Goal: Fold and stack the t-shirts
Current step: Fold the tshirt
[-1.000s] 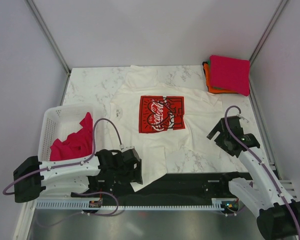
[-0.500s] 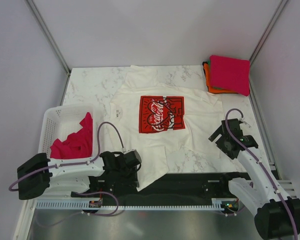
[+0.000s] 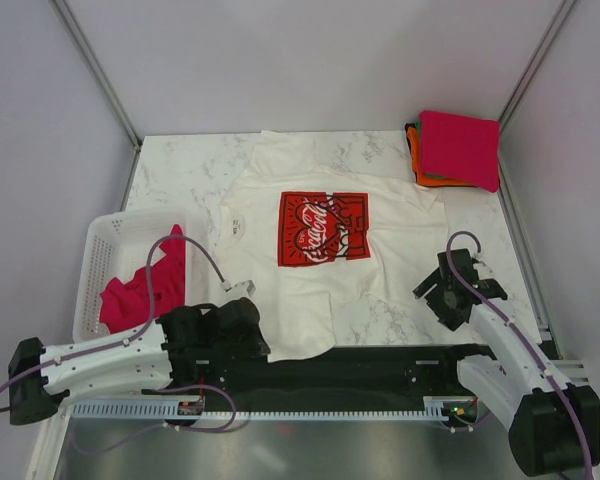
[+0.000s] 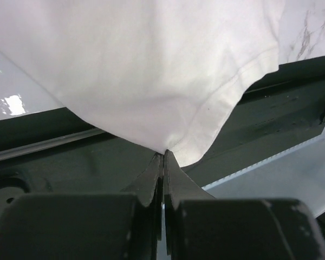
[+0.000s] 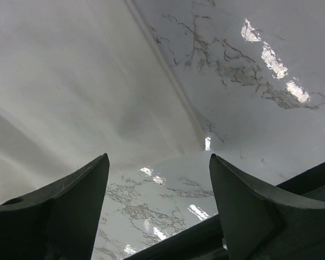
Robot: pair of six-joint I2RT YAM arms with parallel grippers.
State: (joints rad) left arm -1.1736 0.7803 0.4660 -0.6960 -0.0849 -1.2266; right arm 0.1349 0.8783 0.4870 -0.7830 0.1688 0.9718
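Left jaws pinching t-shirt (image 4: 151, 70), right jaws apart

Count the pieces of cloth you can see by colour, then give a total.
White t-shirt with red print: 1
Magenta cloth: 2, a bundle in the basket and a folded one
Orange cloth: 1, edge only
Green cloth: 1, edge only
Total: 5

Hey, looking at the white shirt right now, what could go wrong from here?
The left claw pinches only the very hem corner of the white t-shirt at its tips, so the cloth may slip out. The right claw is open and holds nothing, so a one-sided pull may skew the shirt.
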